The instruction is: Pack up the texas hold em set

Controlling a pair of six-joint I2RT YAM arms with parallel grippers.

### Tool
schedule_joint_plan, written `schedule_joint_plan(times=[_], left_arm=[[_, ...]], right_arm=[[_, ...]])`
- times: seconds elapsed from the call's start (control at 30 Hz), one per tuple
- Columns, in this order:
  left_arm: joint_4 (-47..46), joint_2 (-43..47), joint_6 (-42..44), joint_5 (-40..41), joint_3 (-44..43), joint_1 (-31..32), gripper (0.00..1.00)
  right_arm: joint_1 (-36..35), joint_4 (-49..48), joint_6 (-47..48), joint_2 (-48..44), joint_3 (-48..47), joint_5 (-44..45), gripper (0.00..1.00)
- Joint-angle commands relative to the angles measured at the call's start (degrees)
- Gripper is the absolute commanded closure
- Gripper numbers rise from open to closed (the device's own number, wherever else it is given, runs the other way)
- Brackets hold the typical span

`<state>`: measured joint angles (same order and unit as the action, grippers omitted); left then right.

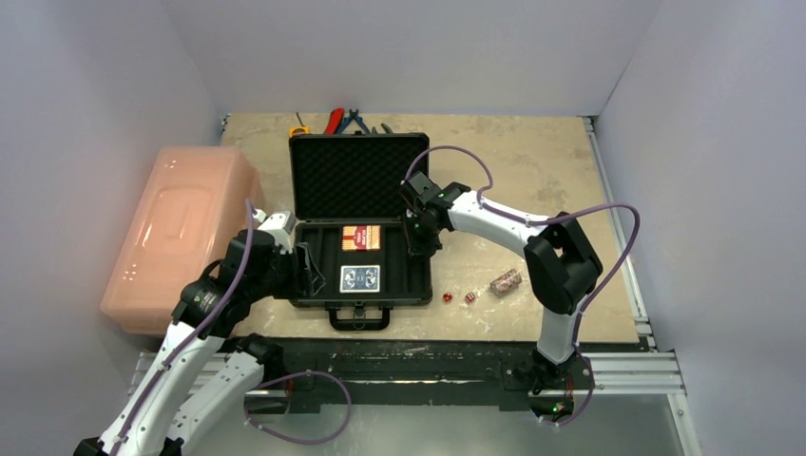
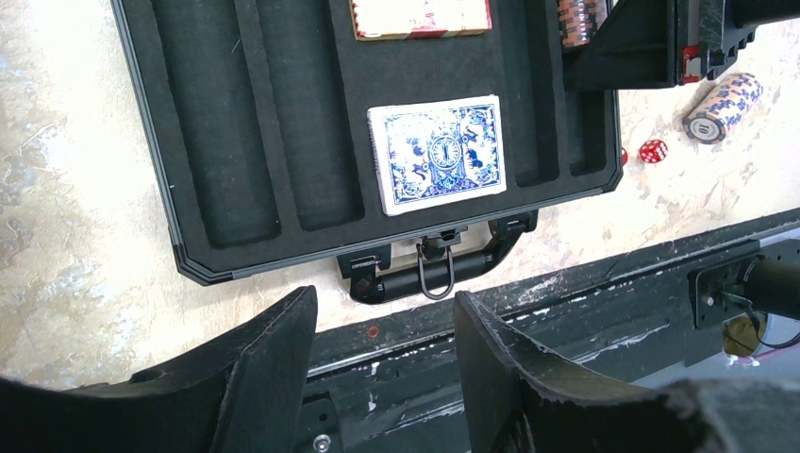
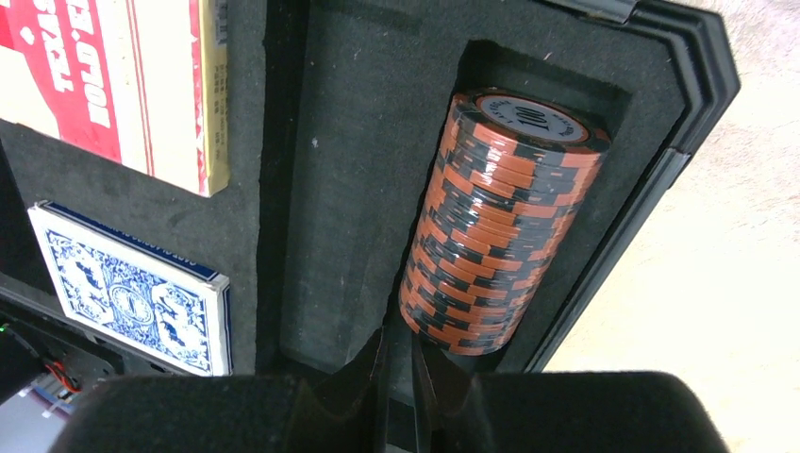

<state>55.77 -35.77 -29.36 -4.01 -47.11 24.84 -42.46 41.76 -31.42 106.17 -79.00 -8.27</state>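
Observation:
The black case [image 1: 314, 290] lies open with its lid [image 1: 356, 171] upright. The red deck [image 1: 361, 237] and the blue deck [image 1: 360, 278] sit in its foam. One reddish chip roll [image 3: 505, 222] lies in the far-right slot. My right gripper [image 3: 397, 338] is shut and empty, its tips at that roll's near end; in the top view it [image 1: 419, 239] hangs over the case's right side. A second chip roll [image 1: 506, 281] and two red dice [image 1: 458, 297] lie on the table right of the case. My left gripper [image 2: 385, 300] is open and empty, by the case's left edge [image 1: 306, 269].
A large pink bin [image 1: 181, 233] stands left of the case, close to my left arm. Pliers and a yellow tape measure [image 1: 337, 122] lie behind the lid. The case handle [image 2: 434, 269] points at the table's near edge, next to the black rail [image 1: 409, 356].

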Motion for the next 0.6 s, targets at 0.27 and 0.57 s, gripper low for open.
schedule_joint_plan(times=[0.27, 0.57], left_arm=[[-1.49, 0.78, 0.62, 1.02, -0.10, 0.22, 0.45], [-1.60, 0.99, 0.62, 1.20, -0.12, 0.23, 0.45]], right_arm=[[2.10, -1.39, 1.85, 2.32, -5.69, 4.15, 0.84], [2.39, -0.12, 2.30, 1.47, -8.26, 6.66, 0.80]])
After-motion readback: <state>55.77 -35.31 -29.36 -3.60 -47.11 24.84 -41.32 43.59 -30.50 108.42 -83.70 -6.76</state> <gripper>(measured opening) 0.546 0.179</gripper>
